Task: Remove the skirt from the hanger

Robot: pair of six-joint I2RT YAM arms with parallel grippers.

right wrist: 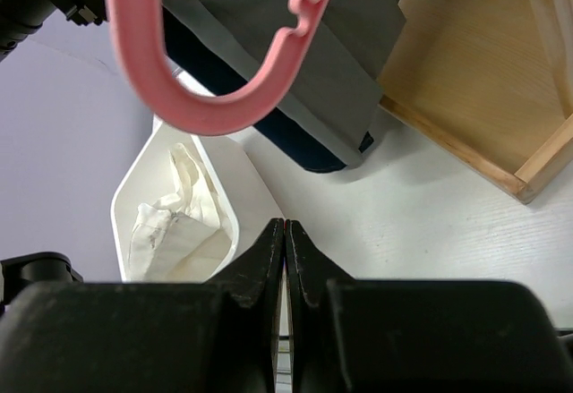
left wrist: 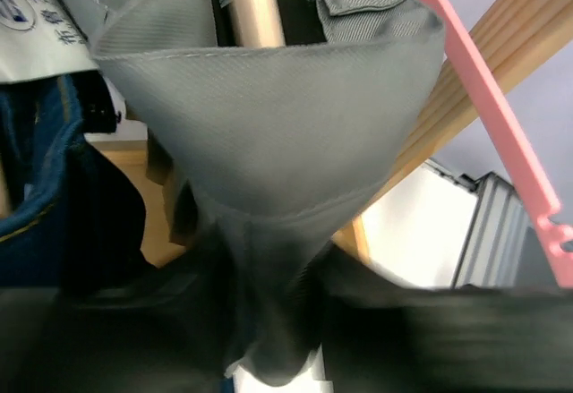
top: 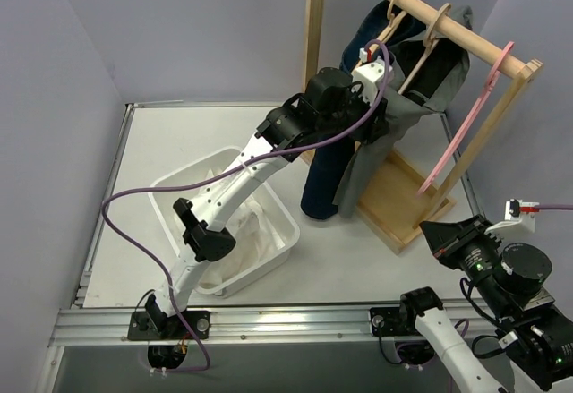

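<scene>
A grey skirt (top: 372, 156) hangs from a wooden hanger (top: 421, 53) on the wooden rack's top rail. My left gripper (top: 374, 115) is raised to the rack and closing on a fold of the skirt. In the left wrist view the grey cloth (left wrist: 269, 124) funnels down between the dark blurred fingers (left wrist: 273, 357), under the hanger (left wrist: 251, 8). My right gripper (top: 428, 227) is raised at the near right, shut and empty (right wrist: 285, 232), away from the rack. The skirt's hem also shows in the right wrist view (right wrist: 295, 44).
A dark blue garment (top: 322, 183) hangs beside the skirt down to the table. An empty pink hanger (top: 466, 129) hangs at the rail's right end. The rack's wooden base (top: 394, 200) lies below. A white basket (top: 192, 167) with white cloth (top: 251, 241) stands left.
</scene>
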